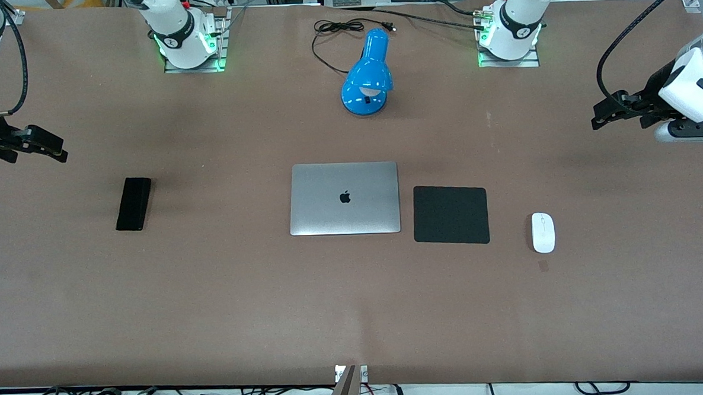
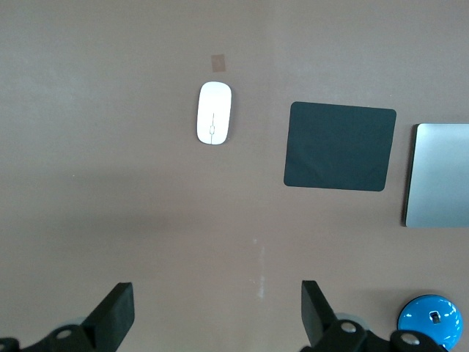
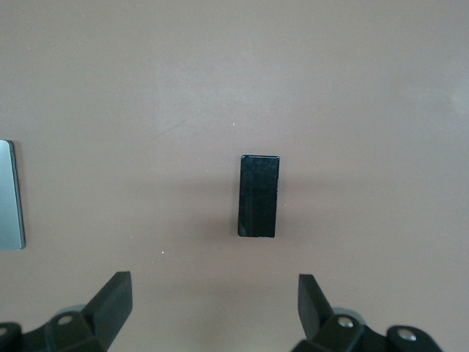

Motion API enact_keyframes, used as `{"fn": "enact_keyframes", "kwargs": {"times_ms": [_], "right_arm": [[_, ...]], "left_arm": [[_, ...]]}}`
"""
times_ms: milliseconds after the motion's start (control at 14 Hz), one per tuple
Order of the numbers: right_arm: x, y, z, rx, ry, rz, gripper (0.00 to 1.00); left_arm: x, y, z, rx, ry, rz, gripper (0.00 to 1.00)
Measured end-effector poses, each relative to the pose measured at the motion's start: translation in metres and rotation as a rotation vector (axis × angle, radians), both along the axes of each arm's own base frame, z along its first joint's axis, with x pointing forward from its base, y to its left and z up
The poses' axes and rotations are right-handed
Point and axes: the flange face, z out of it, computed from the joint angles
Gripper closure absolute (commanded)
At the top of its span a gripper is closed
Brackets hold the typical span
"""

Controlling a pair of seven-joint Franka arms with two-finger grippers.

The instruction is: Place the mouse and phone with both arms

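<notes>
The white mouse (image 1: 543,232) lies on the table beside the black mouse pad (image 1: 451,214), toward the left arm's end; it also shows in the left wrist view (image 2: 214,113). The black phone (image 1: 133,203) lies toward the right arm's end and shows in the right wrist view (image 3: 259,196). My left gripper (image 1: 598,117) hangs open and empty high over the table's left-arm end, its gripper (image 2: 217,312) well apart from the mouse. My right gripper (image 1: 59,150) hangs open and empty over the right-arm end, its gripper (image 3: 215,308) apart from the phone.
A closed silver laptop (image 1: 344,198) lies mid-table beside the mouse pad. A blue desk lamp (image 1: 368,75) with a black cord stands farther from the camera than the laptop. Both arm bases (image 1: 187,38) (image 1: 511,27) stand along the table's top edge.
</notes>
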Motion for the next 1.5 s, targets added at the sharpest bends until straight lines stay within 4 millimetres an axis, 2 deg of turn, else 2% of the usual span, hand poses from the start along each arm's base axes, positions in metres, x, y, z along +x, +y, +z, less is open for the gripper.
{"fn": "enact_keyframes", "kwargs": {"times_ms": [786,1000,1143,1286,1500], "right_arm": [[0.0,0.001,0.0,0.0,0.0,0.002,0.0],[0.003,0.001,-0.007,0.0,0.009,0.002,0.0],[0.007,0.001,-0.018,0.001,0.024,0.003,0.0],[0.015,0.001,-0.037,0.002,0.054,0.003,0.0],[0.03,0.0,-0.086,0.004,0.122,0.002,0.0]], "left_arm": [[0.0,0.003,-0.001,0.0,0.004,0.005,0.0],[0.002,0.005,-0.007,-0.001,0.018,0.009,0.0],[0.004,0.005,-0.012,-0.002,0.028,0.009,0.0],[0.008,0.007,-0.021,-0.002,0.047,0.011,0.0],[0.017,0.028,-0.048,-0.007,0.093,0.047,0.0]]}}
